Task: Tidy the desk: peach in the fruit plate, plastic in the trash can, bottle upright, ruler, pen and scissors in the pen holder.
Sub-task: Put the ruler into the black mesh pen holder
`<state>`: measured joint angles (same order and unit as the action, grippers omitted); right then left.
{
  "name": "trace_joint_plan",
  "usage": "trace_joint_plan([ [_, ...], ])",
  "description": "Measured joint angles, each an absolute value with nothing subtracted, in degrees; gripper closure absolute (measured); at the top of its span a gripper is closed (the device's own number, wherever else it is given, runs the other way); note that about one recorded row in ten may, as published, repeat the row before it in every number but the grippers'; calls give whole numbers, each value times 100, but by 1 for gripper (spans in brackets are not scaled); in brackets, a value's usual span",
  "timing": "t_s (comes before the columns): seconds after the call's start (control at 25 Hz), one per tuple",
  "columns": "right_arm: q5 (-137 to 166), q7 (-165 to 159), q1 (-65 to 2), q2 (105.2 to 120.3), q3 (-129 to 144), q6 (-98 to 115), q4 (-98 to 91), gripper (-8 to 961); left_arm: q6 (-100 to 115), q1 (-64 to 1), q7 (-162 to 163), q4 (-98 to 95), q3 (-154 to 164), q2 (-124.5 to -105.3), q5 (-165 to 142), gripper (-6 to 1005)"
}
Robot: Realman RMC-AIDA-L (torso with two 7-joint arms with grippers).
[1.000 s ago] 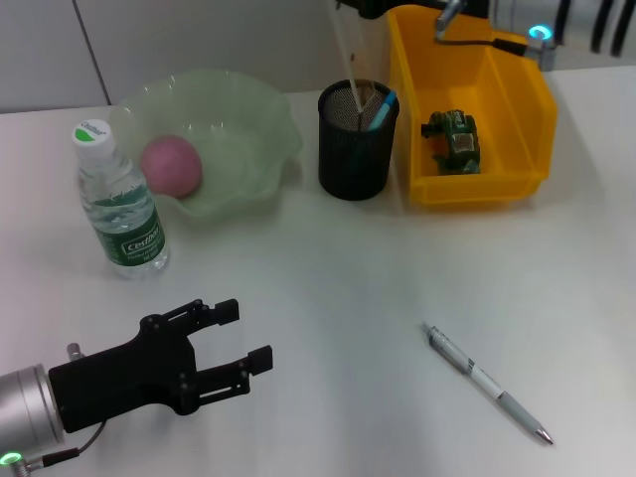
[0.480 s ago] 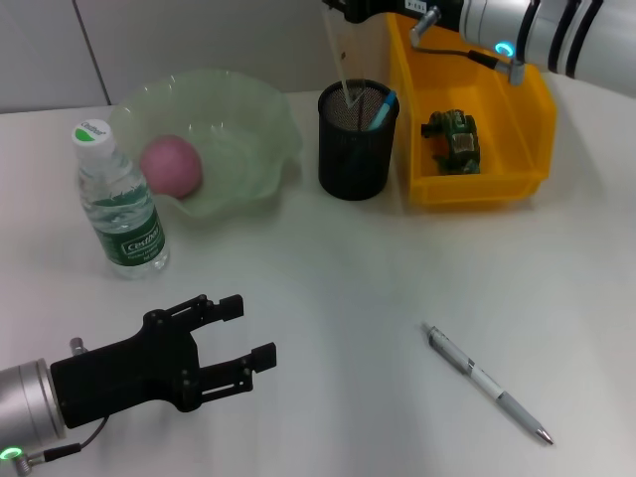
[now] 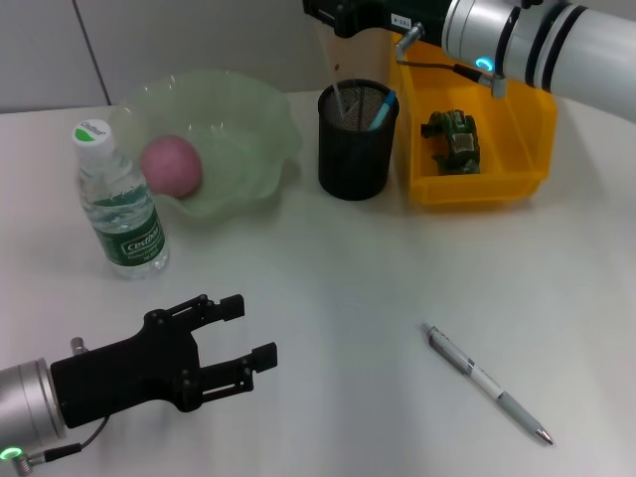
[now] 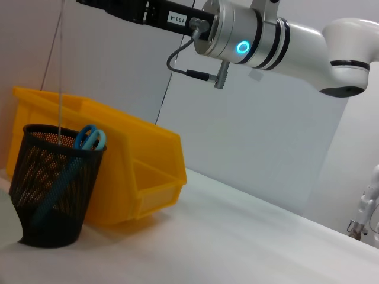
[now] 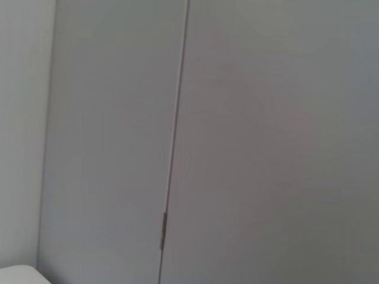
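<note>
Left tool [image 3: 237, 350]: matte black, two ribbed fingers, silver cylindrical wrist, thin grey cable, green light. Right tool [image 3: 333, 15]: black body, white label; arm white, black bands, cyan ring light, grey cable.

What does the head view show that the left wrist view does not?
Only the head view shows the peach in the fruit plate, the upright bottle, the pen lying on the desk, and the left gripper, open near the front. Only the left wrist view shows a white arm part at the far table edge. Both show the pen holder with the blue-handled scissors, the yellow bin and the right arm above.
</note>
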<state>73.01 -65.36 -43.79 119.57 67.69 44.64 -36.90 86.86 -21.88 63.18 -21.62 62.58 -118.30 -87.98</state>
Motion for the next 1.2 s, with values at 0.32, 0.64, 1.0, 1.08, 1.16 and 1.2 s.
trace_joint_plan([
  [0.32,7247,-6454,-4425,11954,6763,4412,-3419,486,8694,-2189,6319,-2162,6258,-11829,-8792,189],
  [0.64,7241,-6421,-4465,11958,6719,4411,-3238,474,8726,-2188,6320,-2162,6257,-11817,-8789,189],
  [1.0,7241,-6417,-4430,11946,6707,4395,-3201,461,8796,-2146,6323,-2239,6248,-11799,-8788,188],
  [1.08,7241,-6417,-4406,11944,6693,4392,-3221,458,8809,-2140,6325,-2241,6249,-11795,-8788,188],
  [1.16,7241,-6417,-4378,11943,6688,4404,-3240,455,8814,-2137,6326,-2242,6249,-11788,-8789,188],
  [1.2,7241,-6417,-4378,11943,6688,4404,-3240,453,8815,-2137,6326,-2241,6249,-11783,-8789,188],
])
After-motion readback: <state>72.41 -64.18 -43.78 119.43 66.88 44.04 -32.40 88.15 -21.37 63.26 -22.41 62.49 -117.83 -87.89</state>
